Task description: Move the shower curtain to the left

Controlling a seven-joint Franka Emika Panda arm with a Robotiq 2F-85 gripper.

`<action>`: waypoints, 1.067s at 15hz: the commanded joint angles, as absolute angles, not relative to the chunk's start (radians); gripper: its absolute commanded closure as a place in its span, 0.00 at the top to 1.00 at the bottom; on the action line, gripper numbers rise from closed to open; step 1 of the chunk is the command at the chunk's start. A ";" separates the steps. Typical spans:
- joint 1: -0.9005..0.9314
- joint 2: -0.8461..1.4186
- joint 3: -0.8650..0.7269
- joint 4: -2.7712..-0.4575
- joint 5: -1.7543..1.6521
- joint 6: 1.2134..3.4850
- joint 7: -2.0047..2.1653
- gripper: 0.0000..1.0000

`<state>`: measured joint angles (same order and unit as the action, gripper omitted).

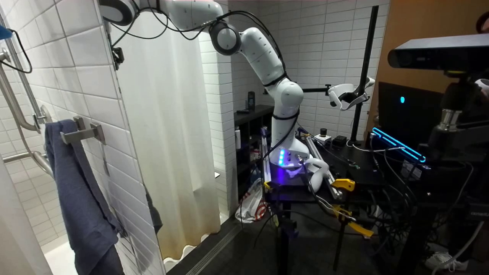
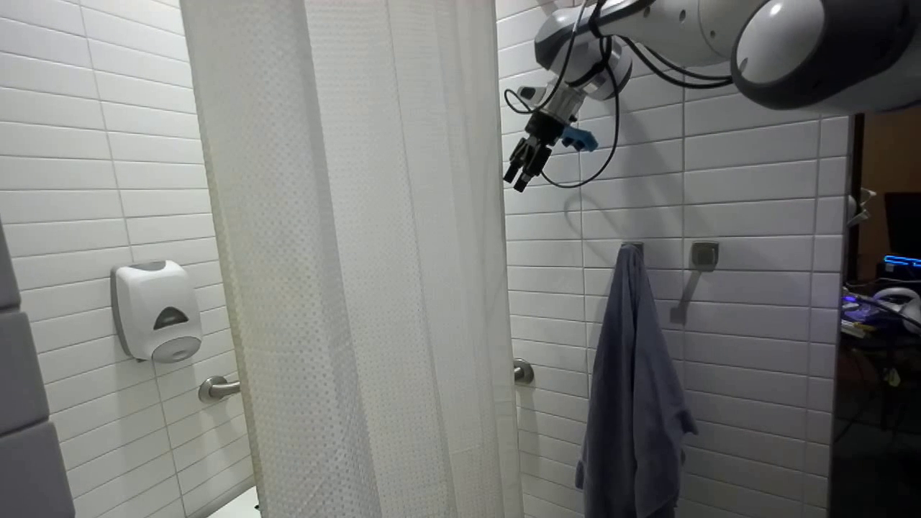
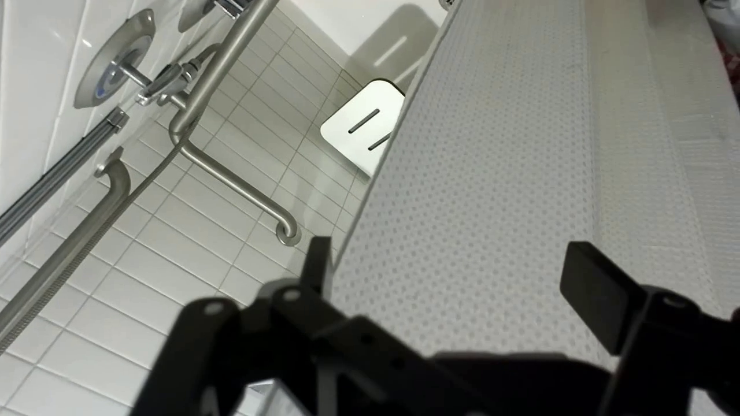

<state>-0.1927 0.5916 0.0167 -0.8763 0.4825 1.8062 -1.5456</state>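
One end effector (image 2: 516,179) gapes near the curtain (image 2: 374,259).

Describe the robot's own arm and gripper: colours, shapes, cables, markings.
The arm is white, with rounded segments, dark grey rings at some joints, and black straps and cables along it. Blue lights glow on its base. The gripper has black, angular fingers; a blue piece shows beside it.

I hold my arm (image 1: 263,57) extended past the edge of the table (image 1: 365,173), claw (image 3: 454,277) slanting downward, jaws well apart.
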 commanded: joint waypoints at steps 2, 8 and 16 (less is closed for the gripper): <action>-0.184 0.714 0.028 -0.668 0.467 1.724 -1.560 1.00; -0.164 0.757 -0.007 -0.605 0.453 1.776 -1.447 1.00; -0.145 0.776 -0.007 -0.583 0.422 1.877 -1.423 1.00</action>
